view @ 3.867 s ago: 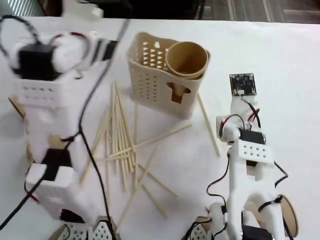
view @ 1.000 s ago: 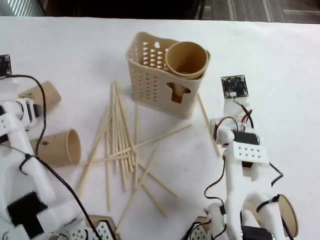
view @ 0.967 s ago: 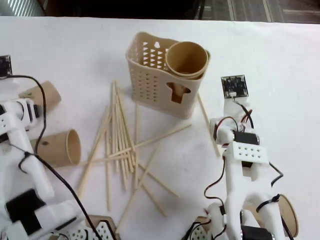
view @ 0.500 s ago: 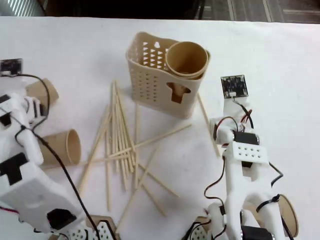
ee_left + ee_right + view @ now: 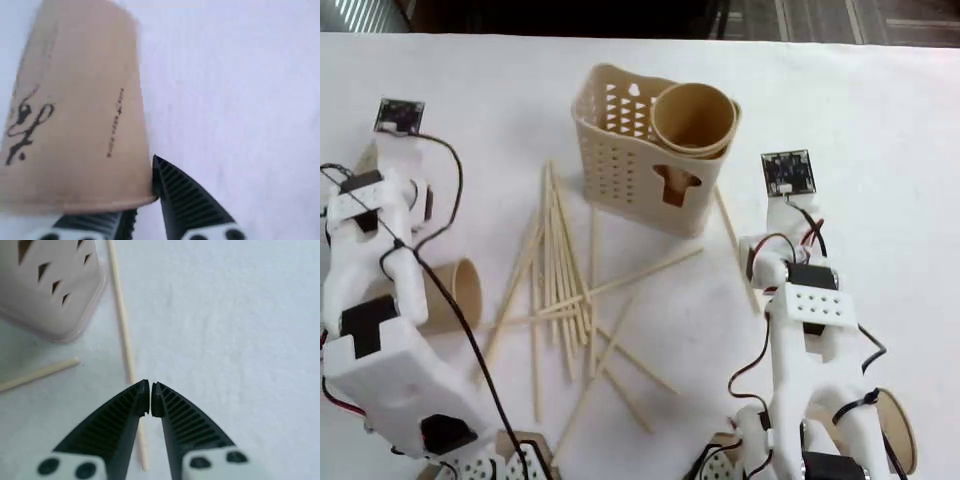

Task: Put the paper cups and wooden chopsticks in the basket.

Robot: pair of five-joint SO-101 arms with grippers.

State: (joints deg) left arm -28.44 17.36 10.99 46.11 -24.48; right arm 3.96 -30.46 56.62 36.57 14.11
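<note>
A paper cup [image 5: 75, 115] lies on its side at the table's left. My left gripper [image 5: 150, 162] is shut on its rim: one finger [image 5: 180, 200] presses the outside, while the other is hidden behind the wall. The left arm [image 5: 370, 260] covers this cup from above. A second cup [image 5: 455, 292] lies beside that arm. The cream basket [image 5: 620, 160] holds two nested cups. Several wooden chopsticks [image 5: 560, 280] lie scattered in front of it. My right gripper [image 5: 150, 390] is shut and empty, just over a single chopstick [image 5: 122, 335] beside the basket [image 5: 50, 290].
Another cup [image 5: 898, 430] peeks out behind the right arm [image 5: 805, 300] at the near right. White cloth covers the table, with free room to the right of the basket and at the far edge.
The left arm swung away from the basket to the table's left side, then pushed forward over the far-left cup. The right arm barely moved.
</note>
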